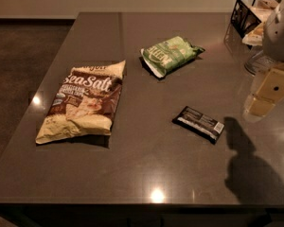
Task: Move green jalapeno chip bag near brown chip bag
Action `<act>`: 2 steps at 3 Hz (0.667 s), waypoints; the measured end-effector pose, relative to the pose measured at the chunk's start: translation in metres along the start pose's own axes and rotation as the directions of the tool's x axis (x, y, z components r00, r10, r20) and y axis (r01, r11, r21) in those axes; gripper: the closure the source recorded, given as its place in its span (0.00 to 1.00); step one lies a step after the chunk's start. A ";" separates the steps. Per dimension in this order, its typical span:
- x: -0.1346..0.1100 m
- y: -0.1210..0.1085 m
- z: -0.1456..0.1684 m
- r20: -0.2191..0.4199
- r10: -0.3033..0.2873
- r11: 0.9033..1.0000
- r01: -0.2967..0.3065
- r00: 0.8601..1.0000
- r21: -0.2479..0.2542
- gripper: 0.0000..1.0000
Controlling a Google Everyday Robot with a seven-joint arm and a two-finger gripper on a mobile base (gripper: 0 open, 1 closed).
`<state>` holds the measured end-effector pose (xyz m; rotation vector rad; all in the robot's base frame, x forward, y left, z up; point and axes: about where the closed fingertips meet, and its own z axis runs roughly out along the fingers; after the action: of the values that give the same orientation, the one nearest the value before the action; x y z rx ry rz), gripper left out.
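The green jalapeno chip bag (171,54) lies flat on the dark table (146,164), toward the back middle, its white end pointing left. The brown chip bag (83,103) with white "Sea Salt" lettering lies at the left, some way from the green bag. My gripper (267,94) hangs at the right edge of the view, above the table, well to the right of the green bag and touching nothing. Its shadow falls on the table at the front right.
A small black wrapped bar (200,123) lies between the green bag and the table's front right. A black wire rack (252,14) with packets stands at the back right corner. The table's left edge drops to a dark floor (19,60).
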<state>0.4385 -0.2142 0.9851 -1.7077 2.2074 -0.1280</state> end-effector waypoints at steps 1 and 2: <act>0.000 0.000 0.000 0.000 0.000 1.000 0.000 1.000 0.000 0.00; -0.007 -0.020 0.007 0.001 -0.016 1.000 0.016 1.000 0.011 0.00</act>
<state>0.4605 -0.2121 0.9850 -1.7193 2.1883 -0.1427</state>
